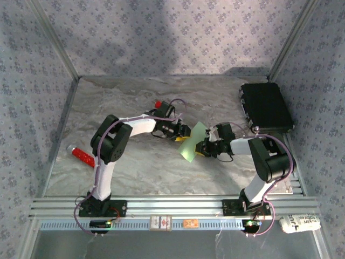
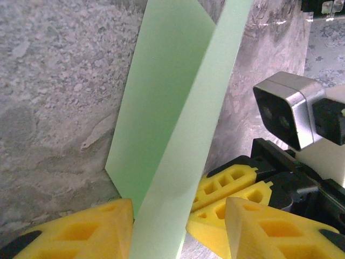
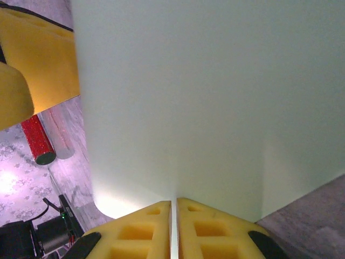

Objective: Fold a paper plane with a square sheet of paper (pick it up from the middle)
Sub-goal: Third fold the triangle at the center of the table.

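The square sheet of paper (image 1: 192, 143) is pale green and folded along a crease, held upright above the table's middle between both arms. My right gripper (image 1: 202, 149) is shut on its lower edge; in the right wrist view the paper (image 3: 205, 97) runs down into the closed yellow fingers of that gripper (image 3: 174, 204). My left gripper (image 1: 181, 133) stands open, its yellow fingers either side of a folded flap of the paper (image 2: 172, 108) with gaps showing around the gripper's middle (image 2: 179, 216). The right gripper's fingers (image 2: 232, 183) sit just beyond. I cannot make out a paper plane shape.
A black case (image 1: 266, 106) lies at the back right. A red cylinder (image 1: 82, 155) rests near the left edge, also seen as a red roller (image 3: 38, 140). A small red object (image 1: 158, 103) sits behind the left arm. The marble tabletop (image 1: 140, 172) spreads in front.
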You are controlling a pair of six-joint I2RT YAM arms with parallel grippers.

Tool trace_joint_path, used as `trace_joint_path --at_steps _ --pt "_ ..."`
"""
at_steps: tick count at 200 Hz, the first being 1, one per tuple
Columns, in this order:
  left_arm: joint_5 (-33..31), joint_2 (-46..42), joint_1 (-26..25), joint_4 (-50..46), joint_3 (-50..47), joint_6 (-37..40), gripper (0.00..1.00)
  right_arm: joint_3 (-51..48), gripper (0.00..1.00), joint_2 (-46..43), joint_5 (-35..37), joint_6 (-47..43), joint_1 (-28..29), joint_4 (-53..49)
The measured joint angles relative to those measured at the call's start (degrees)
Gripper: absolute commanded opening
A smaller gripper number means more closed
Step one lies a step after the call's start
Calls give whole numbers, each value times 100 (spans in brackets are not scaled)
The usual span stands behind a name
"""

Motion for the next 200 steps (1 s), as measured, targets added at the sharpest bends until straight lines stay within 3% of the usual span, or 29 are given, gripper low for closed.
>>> trace_joint_path --at_steps 120,200 --pt "616 -17 -98 -236 -160 254 43 28 13 -44 -59 -190 -164 -251" --pt "612 -247 -157 350 -850 -195 39 131 14 -44 -98 -404 -284 -577"
